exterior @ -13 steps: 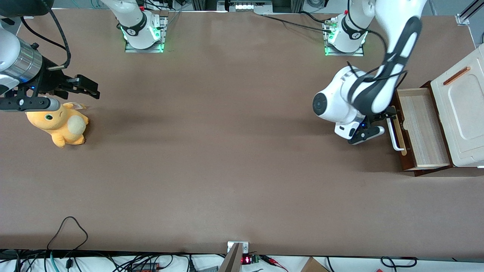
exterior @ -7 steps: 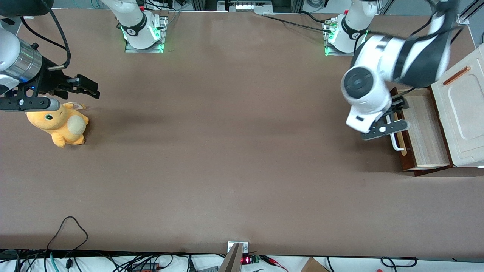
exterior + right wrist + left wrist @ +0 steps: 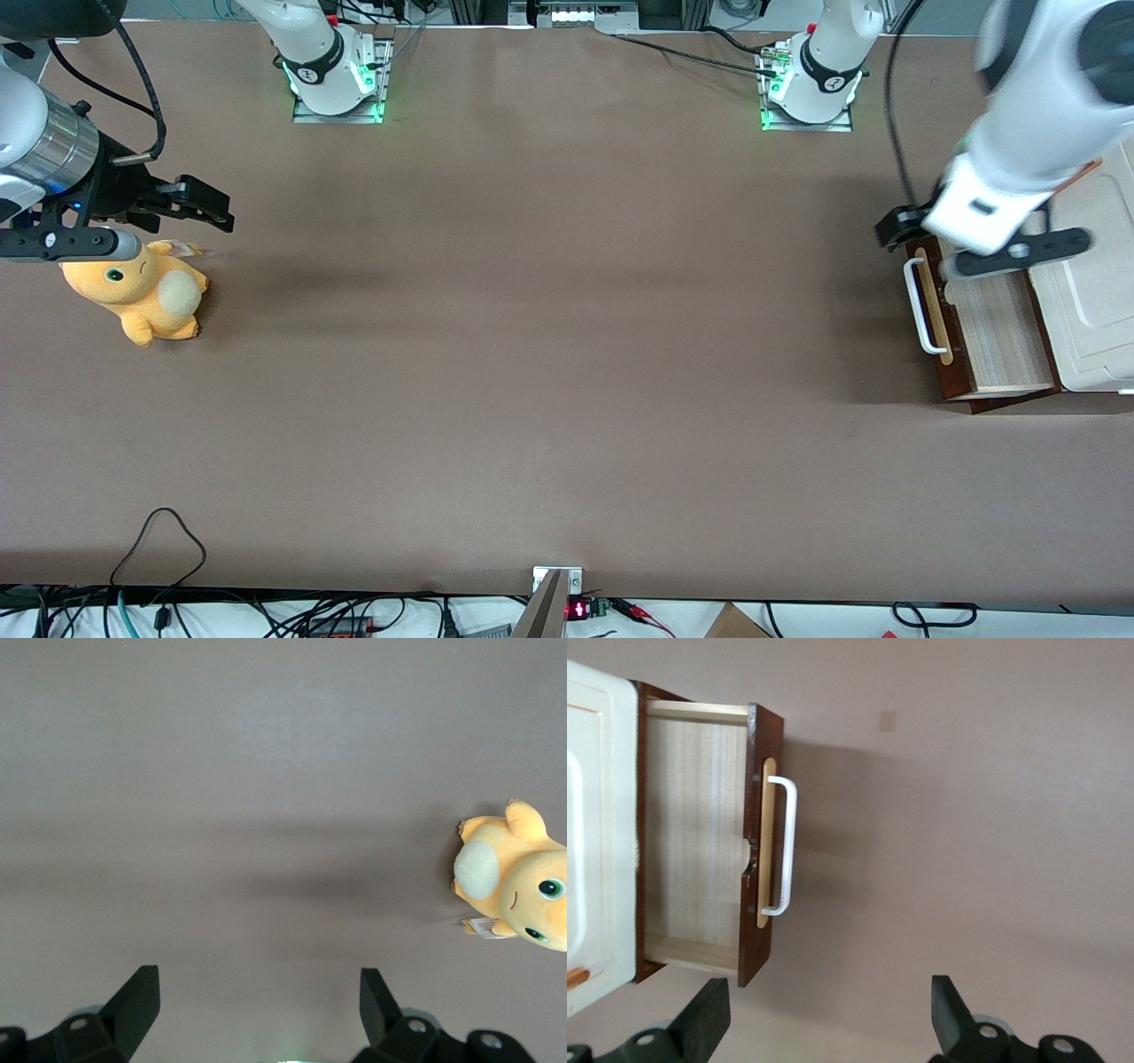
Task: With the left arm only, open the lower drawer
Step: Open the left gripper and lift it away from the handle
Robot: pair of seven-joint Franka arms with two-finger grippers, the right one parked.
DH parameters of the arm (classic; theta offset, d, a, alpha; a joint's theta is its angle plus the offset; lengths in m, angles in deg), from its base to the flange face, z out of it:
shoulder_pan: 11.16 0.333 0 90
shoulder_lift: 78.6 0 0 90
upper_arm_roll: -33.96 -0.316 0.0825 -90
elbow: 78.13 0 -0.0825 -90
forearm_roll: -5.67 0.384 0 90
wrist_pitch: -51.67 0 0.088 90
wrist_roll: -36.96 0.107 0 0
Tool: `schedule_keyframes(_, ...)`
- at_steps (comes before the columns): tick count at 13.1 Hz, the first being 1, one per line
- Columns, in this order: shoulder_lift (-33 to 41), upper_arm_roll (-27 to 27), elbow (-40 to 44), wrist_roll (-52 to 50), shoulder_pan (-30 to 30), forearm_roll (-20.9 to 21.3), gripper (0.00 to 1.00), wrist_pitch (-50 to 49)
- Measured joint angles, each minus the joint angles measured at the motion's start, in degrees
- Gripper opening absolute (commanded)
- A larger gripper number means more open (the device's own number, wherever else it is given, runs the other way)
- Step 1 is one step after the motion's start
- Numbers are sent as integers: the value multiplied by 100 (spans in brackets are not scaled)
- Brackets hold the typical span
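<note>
The lower drawer (image 3: 997,332) stands pulled out of the cabinet, showing its pale plywood inside (image 3: 695,833). Its dark brown front (image 3: 760,842) carries a white bar handle (image 3: 917,306) (image 3: 784,846) that nothing touches. The left arm (image 3: 1045,97) is raised high above the cabinet. My left gripper (image 3: 966,248) (image 3: 827,1019) hangs well above the drawer's end farther from the front camera. It is open, with only bare table showing between its black fingers (image 3: 704,1019).
The cream-white cabinet top (image 3: 1085,292) (image 3: 598,815) lies at the working arm's end of the table. An orange plush toy (image 3: 146,292) (image 3: 518,877) sits toward the parked arm's end. Loose cables (image 3: 159,532) lie at the table edge nearest the front camera.
The left arm has lifted off the handle and swung up over the cabinet, away from the front camera. The drawer stays pulled out, and its handle now shows in full.
</note>
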Motion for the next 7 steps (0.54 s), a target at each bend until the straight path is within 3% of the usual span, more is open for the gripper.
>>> schedule_keyframes(2,129,-415,-26,765,112,-375,100,222)
schedule_keyframes(7,164,-436,-144,1076,76,-388,100,540)
